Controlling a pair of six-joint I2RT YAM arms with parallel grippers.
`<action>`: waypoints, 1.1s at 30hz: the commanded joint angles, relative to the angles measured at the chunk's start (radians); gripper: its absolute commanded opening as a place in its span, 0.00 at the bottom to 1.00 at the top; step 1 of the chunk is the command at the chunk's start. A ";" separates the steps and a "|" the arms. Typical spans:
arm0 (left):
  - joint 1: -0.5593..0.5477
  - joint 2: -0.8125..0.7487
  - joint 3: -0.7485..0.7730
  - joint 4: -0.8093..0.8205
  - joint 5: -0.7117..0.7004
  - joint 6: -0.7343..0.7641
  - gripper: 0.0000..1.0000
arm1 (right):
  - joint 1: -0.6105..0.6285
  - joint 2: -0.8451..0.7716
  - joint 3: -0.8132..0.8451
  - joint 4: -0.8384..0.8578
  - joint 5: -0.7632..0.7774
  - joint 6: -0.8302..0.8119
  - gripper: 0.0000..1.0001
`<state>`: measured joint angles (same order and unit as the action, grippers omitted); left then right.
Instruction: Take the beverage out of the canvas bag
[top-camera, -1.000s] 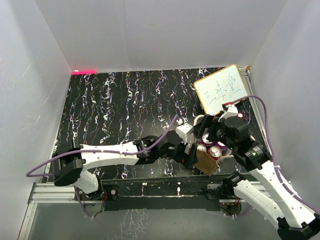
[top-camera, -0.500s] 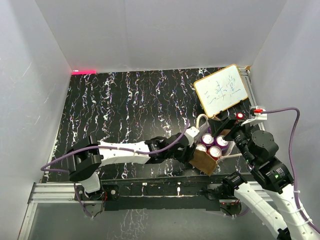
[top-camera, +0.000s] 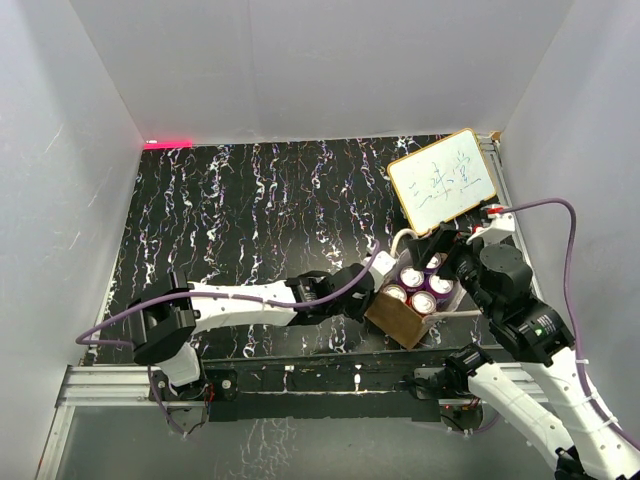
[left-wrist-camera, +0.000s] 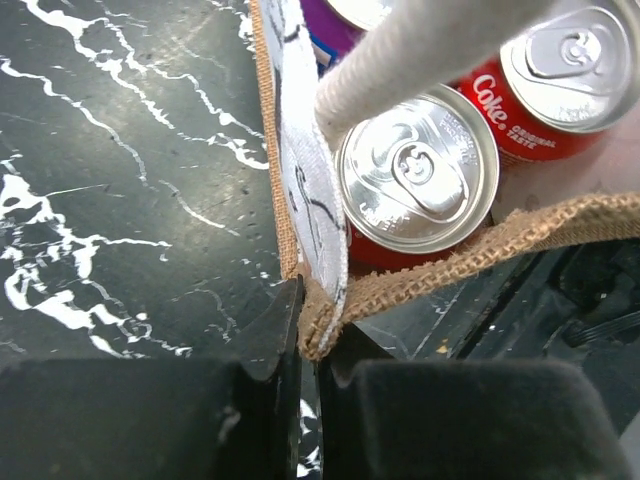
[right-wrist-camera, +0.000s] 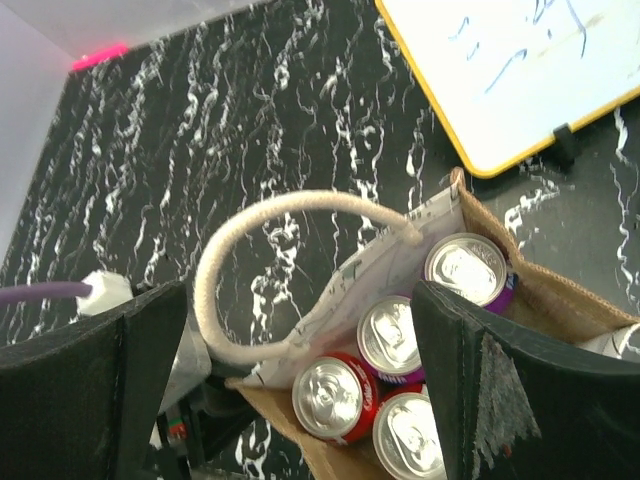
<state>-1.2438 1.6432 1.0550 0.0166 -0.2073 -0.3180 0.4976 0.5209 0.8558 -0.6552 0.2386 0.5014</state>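
Canvas bag (top-camera: 405, 318): tan boxy tote standing upright on the black marbled table (top-camera: 250, 220), over on the right side near the front edge, sandwiched between the two arms.
Left gripper (top-camera: 372, 297): reaching in from the left, and the wrist view shows it clamped tight on the bag's (left-wrist-camera: 520, 235) near corner. The burlap edge and the pale lining are pinched right between the fingers (left-wrist-camera: 270, 340).
Cans (top-camera: 420, 290): packed inside the bag, tops up, touching each other. Red Coke ones (left-wrist-camera: 417, 170) sit closest to the pinched corner, purple ones (right-wrist-camera: 465, 268) further along. Four tops show from the right wrist.
Handle (right-wrist-camera: 260, 225): cream loop arching up off the bag's left wall, nobody's got hold of it.
Right gripper (top-camera: 450, 250): hanging above the bag's far right side, fingers spread really wide, gripping nothing. It isn't touching the cans.
White board (top-camera: 443, 180): yellow frame, blue scribbles, propped up just behind the bag by the right wall.
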 joint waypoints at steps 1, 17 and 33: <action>0.038 -0.119 0.043 -0.063 -0.103 0.073 0.00 | 0.004 0.032 0.064 -0.074 -0.036 0.043 0.98; 0.387 -0.214 0.028 -0.184 -0.053 0.235 0.00 | 0.004 0.371 0.126 -0.136 -0.537 -0.050 0.98; 0.409 -0.406 0.072 -0.519 -0.071 0.056 0.64 | 0.004 0.337 0.017 -0.123 -0.522 -0.046 0.98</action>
<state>-0.8326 1.3529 1.0626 -0.3988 -0.3153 -0.1959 0.4976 0.8833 0.8841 -0.7853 -0.2871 0.4648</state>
